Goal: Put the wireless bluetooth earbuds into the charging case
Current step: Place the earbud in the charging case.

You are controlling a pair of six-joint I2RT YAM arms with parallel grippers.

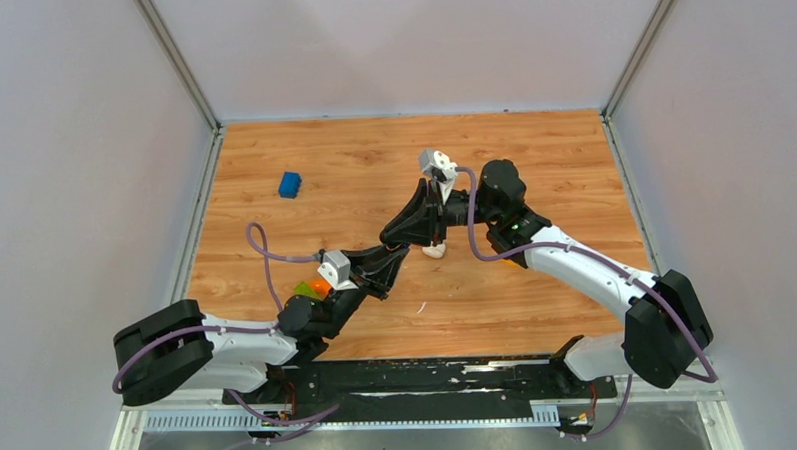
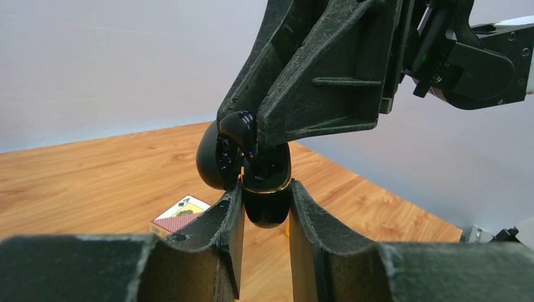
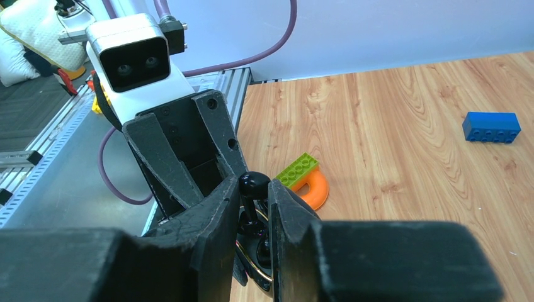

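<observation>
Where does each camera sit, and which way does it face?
Top external: above and behind the bases, looking down on the table; the left arm and right arm show.
Left wrist: faces away from the bases; its left pincer grips the charging case.
Right wrist: faces left across the table; the right pincer pinches an earbud.
Shared: both wrist views show the charging case and earbud.

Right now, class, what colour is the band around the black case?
Gold band; left wrist view best.

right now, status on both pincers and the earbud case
Left pincer shut on charging case, lid open. Right pincer shut on earbud, at the case mouth. No obstruction seen.
</observation>
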